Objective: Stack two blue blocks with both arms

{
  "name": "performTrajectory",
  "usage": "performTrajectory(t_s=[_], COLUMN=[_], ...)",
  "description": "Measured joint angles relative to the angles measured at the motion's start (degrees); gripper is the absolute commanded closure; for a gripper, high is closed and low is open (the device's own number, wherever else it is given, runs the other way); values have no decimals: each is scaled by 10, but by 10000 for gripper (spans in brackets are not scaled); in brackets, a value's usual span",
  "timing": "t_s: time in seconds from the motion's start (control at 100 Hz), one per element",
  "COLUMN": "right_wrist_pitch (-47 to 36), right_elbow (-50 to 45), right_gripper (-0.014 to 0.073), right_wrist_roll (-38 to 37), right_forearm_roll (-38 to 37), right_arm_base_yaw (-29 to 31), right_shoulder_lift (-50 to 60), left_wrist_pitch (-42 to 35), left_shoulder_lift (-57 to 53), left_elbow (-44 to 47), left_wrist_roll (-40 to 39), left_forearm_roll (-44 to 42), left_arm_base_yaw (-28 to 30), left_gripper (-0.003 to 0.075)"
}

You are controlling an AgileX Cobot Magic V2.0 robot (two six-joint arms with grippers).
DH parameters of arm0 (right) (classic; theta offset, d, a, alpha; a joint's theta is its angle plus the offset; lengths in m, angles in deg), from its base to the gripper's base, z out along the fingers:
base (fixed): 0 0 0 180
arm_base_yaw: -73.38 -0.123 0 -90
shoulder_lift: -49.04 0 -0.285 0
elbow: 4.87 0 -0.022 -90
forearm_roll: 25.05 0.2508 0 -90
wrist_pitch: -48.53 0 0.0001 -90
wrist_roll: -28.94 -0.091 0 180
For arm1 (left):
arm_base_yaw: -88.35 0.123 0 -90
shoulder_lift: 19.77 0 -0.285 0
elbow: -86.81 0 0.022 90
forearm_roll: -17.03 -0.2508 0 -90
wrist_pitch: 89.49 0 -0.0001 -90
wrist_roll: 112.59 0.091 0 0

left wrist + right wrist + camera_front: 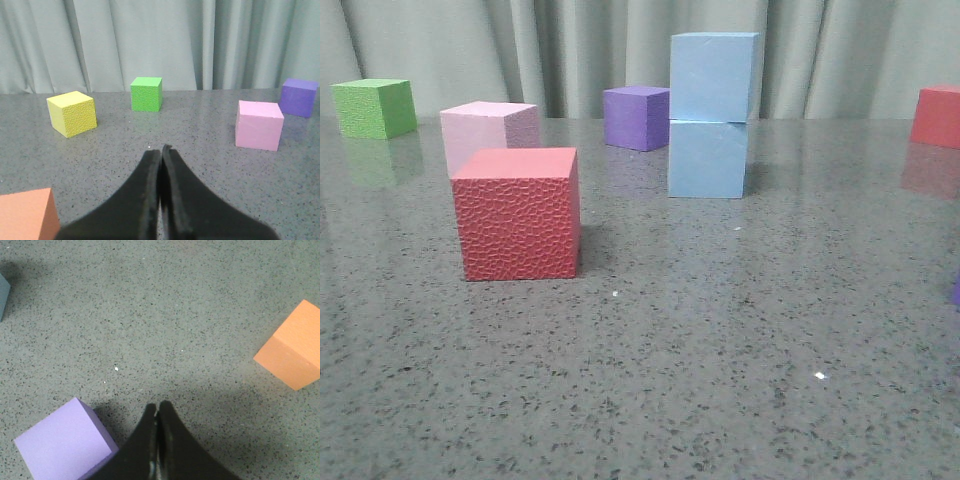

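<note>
In the front view two light sky-blue cubes stand stacked at the back middle of the table: the upper blue block [714, 76] rests on the lower blue block [708, 158], turned a little off square. No gripper shows in the front view. My left gripper [160, 150] is shut and empty above bare table. My right gripper [157, 405] is shut and empty above bare table, beside a light purple cube [62, 442]. A dark blue-grey corner [3, 292] shows at the right wrist view's edge; I cannot tell what it is.
A textured red cube [518, 212] stands front left, a pink cube [488, 132] behind it, a green cube [375, 108] far left, a purple cube [636, 117] next to the stack, a red cube [936, 116] far right. A yellow cube [72, 113] and orange cubes [26, 214] [292, 347] show in the wrist views.
</note>
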Motion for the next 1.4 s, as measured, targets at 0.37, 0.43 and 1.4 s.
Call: performTrajectory(t_s=[0.37,0.43,1.4], right_wrist_pitch=[0,0,0], right_elbow=[0,0,0], right_gripper=[715,715,715], right_wrist_roll=[0,0,0], right_forearm_roll=[0,0,0], right_arm_base_yaw=[0,0,0], right_shoulder_lift=[0,0,0], left_wrist_pitch=[-28,-35,-146], left_shoulder_lift=[-58,-58,-58], left_elbow=[94,101,137], left_wrist_roll=[0,0,0], left_forearm_roll=[6,7,22], left_arm_base_yaw=[0,0,0], left_gripper=[739,739,739])
